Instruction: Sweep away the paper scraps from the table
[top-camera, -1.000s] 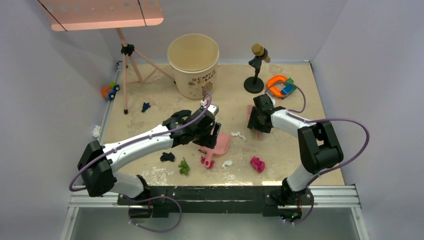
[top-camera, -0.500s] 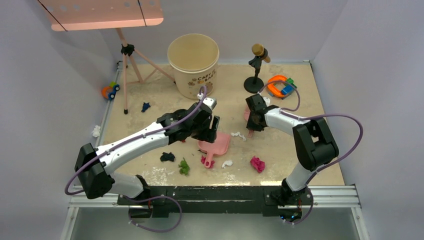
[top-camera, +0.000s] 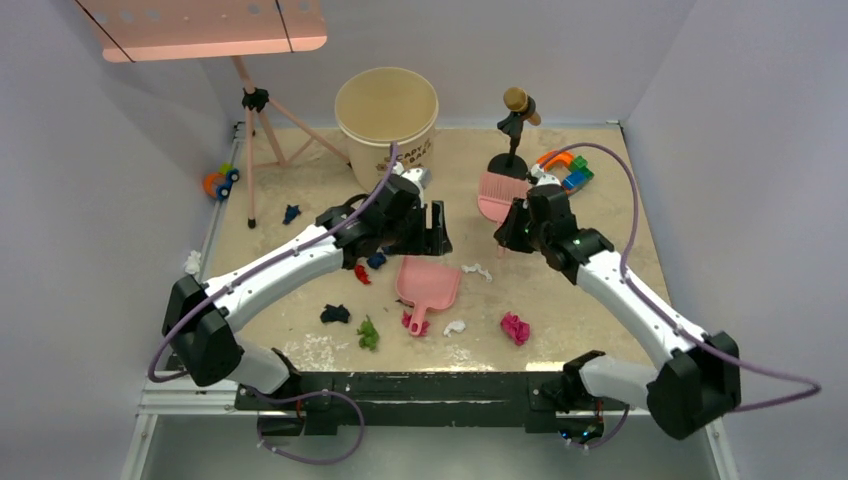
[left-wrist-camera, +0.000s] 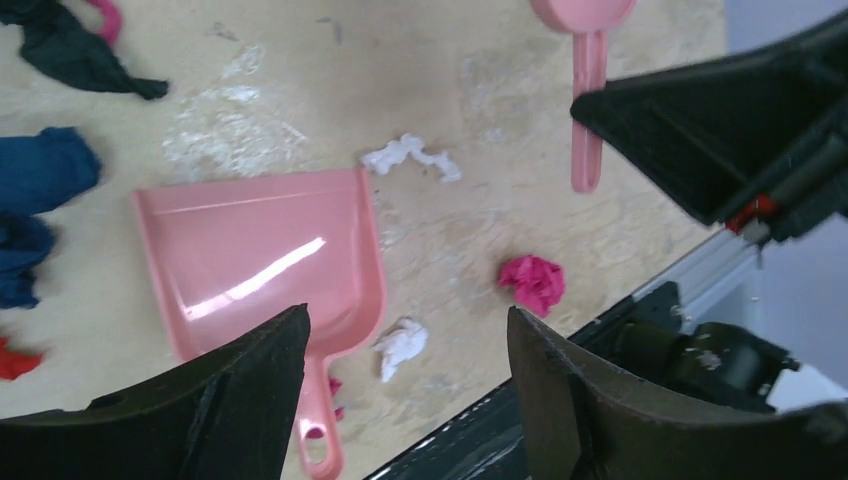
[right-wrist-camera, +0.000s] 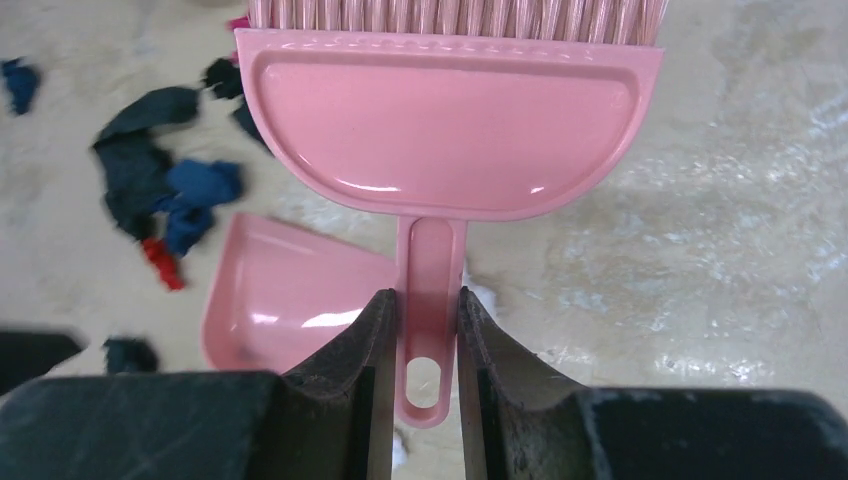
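Task status: early stage, by judgement. No paper scraps (top-camera: 515, 327) are gathered, and the dustpan (top-camera: 430, 283) at frame centre lies flat on the table (top-camera: 460, 170) with nothing in it.
Scrap positions: most lie in the lower centre of the overhead view. Black, green, magenta and white wads sit below and beside the dustpan. Red and blue wads sit just left of it, and a white strip sits just right of it.
Outliers: a blue scrap (top-camera: 291, 213) lies at centre left near the tripod's foot. A white scrap (top-camera: 192, 262) lies at the far left edge, seemingly outside the table frame.
Left claw (top-camera: 432, 228): fingers apart with nothing between them, above the dustpan's upper edge.
Right claw (right-wrist-camera: 430, 310): clamped on the handle of the brush (right-wrist-camera: 450, 130). The bristles point toward the top of the frame. Whether they touch the table cannot be told.
Work left: take hold of the dustpan, sweep every scrap into it, then empty it, probably into the bucket (top-camera: 386, 150) at upper centre.
Obstacles: the tripod (top-camera: 255, 140) stands over the blue scrap at centre left. The microphone stand (top-camera: 512, 140) and toy blocks (top-camera: 565, 172) sit just above the brush and crowd its swing. The two arms converge at centre frame, so collision risk is present.
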